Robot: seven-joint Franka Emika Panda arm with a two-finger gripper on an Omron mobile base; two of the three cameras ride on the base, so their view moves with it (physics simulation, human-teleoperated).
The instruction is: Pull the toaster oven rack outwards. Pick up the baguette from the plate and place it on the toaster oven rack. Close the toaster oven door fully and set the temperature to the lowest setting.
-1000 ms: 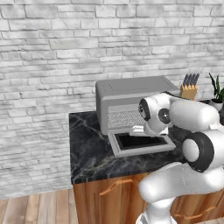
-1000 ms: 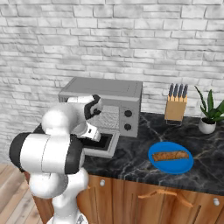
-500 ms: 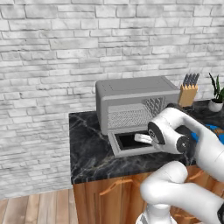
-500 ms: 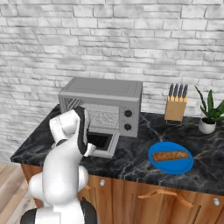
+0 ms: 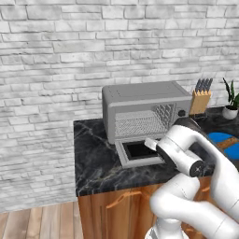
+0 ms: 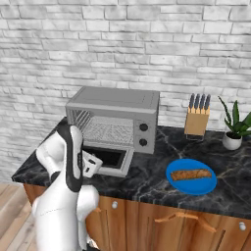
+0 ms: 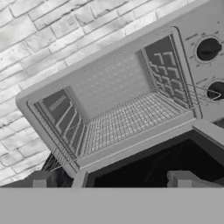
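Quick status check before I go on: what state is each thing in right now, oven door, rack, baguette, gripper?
toaster oven door: open, folded down flat.
toaster oven rack: pulled partway out.
baguette: lying on the blue plate.
gripper: open, empty, facing the oven opening.

A rendered kitchen: dark marble counter (image 6: 147, 176) on wooden cabinets (image 6: 162, 220), toaster oven (image 6: 115, 115), knife block (image 6: 197, 120), potted plant (image 6: 234, 130), white brick wall (image 6: 122, 44).
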